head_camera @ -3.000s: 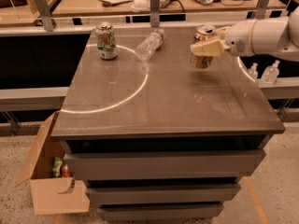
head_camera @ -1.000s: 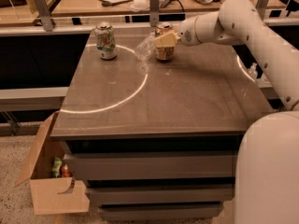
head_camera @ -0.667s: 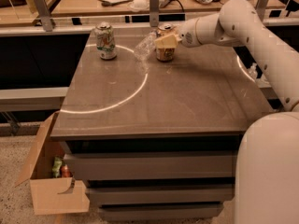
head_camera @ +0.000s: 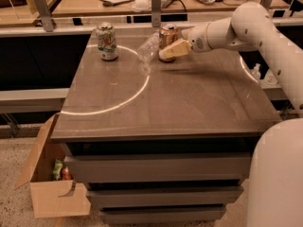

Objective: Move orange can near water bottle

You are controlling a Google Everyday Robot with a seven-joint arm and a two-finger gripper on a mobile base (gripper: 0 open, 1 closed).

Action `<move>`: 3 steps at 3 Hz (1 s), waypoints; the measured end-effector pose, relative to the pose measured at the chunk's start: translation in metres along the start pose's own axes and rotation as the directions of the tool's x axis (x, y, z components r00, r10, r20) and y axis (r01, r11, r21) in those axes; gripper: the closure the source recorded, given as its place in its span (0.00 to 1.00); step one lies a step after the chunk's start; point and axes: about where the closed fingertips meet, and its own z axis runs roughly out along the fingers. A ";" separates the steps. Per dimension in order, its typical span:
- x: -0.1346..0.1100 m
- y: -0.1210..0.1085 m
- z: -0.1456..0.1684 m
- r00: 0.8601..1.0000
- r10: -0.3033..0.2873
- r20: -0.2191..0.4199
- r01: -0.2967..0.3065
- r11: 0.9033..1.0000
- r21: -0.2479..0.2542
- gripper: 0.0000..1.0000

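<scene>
The orange can (head_camera: 167, 34) stands upright at the far middle of the table, its silver top showing. The clear water bottle (head_camera: 147, 48) lies on its side just left of the can, almost touching it. My gripper (head_camera: 172, 50) reaches in from the right and is open around the lower part of the can, with a cream finger (head_camera: 176, 48) across its front. The can's lower half is hidden behind that finger.
A white-and-green can (head_camera: 107, 41) stands at the far left of the table (head_camera: 189, 103). A rail with posts (head_camera: 155, 7) runs behind the table. An open cardboard box (head_camera: 52, 183) sits on the floor at the left. Small clear bottles (head_camera: 256, 72) stand off the right edge.
Since three seconds ago the gripper has carried the orange can leftward from the far right to beside the water bottle. Over the last second it has hardly moved.
</scene>
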 end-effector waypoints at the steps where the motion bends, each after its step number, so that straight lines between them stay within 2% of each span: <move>1: 0.014 0.001 -0.026 1.000 -0.015 -0.004 0.015 1.000 0.000 0.00; 2: 0.054 -0.003 -0.078 0.999 0.006 -0.041 -0.004 0.999 0.049 0.00; 3: 0.054 -0.003 -0.078 0.999 0.006 -0.041 -0.004 0.999 0.049 0.00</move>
